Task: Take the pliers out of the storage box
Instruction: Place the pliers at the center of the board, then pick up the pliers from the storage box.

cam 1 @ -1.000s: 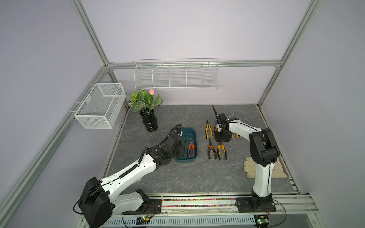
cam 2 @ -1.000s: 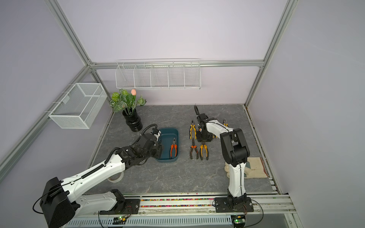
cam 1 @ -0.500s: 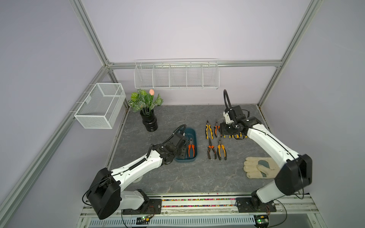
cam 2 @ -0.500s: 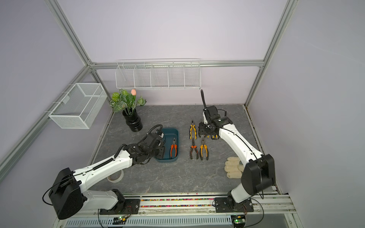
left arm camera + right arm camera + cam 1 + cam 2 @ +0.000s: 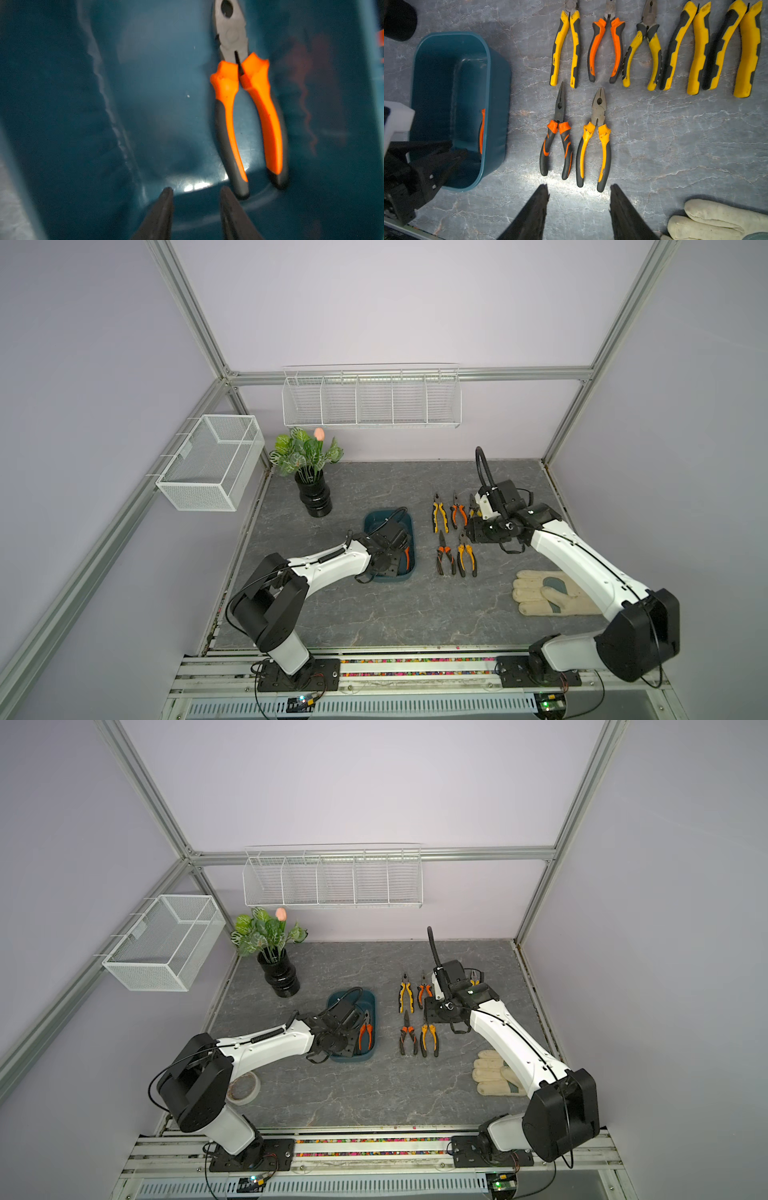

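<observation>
The dark teal storage box (image 5: 409,526) (image 5: 371,1006) (image 5: 496,87) stands left of the table's middle. One pair of orange-and-black pliers (image 5: 249,104) (image 5: 365,1034) lies flat along its right wall. My left gripper (image 5: 195,190) is down inside the box at its near end, open, with nothing between its fingers; the pliers' handle ends lie just beside one fingertip. Several more pliers lie on the table right of the box, among them a yellow pair (image 5: 596,141) and an orange long-nose pair (image 5: 557,135). My right gripper (image 5: 579,188) (image 5: 473,533) hovers open over them.
A pale work glove (image 5: 548,593) (image 5: 716,220) lies at the right front, partly under my right arm. A black vase with a plant (image 5: 316,497) stands behind the box. A tape roll (image 5: 243,1088) lies front left. A wire basket (image 5: 212,462) and wire rack (image 5: 370,400) hang on the walls.
My left gripper has pushed further into the box toward its near end. My right arm has unfolded and swung round, and its gripper has lifted back from the far row of pliers.
</observation>
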Available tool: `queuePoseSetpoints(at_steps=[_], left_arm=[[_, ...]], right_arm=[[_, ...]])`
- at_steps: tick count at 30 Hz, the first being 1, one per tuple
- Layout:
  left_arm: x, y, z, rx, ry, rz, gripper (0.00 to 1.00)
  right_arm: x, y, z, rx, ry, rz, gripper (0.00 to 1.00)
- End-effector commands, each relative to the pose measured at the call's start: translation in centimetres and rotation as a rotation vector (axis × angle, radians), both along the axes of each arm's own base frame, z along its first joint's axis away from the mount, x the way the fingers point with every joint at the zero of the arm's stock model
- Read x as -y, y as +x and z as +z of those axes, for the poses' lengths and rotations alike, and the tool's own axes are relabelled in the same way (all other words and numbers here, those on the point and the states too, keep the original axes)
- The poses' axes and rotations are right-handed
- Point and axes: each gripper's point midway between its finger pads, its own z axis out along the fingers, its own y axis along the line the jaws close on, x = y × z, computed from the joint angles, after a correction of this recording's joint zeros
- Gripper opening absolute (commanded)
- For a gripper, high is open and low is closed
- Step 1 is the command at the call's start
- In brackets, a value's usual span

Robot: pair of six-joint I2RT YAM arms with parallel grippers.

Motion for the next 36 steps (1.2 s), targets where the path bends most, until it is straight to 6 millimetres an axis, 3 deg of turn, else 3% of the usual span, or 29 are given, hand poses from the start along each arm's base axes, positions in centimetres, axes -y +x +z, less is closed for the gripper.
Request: queuePoseSetpoints(at_steps=[1,9,21,36], left_arm=[[1.8,0.9,1.2,0.009,-0.075,0.018,0.40],[3.6,1.2,2.0,-0.004,-0.149,0.013,0.50],[3.7,1.8,-0.2,-0.029,-0.088,0.013,0.43],[3.5,2.6,-1.1,-0.030,-0.020,0.007,0.42]], right_arm=[[-0.5,-0.2,-0.3,-0.007,0.017,0.015,0.51],[-0.7,0.1,-1.1,-0.023,0.015,0.021,0.51],[-0.9,0.4,-1.7,-0.040,0.010,0.025,0.51],[-0.9,0.0,-2.2,-0.056,0.009,0.029,0.51]])
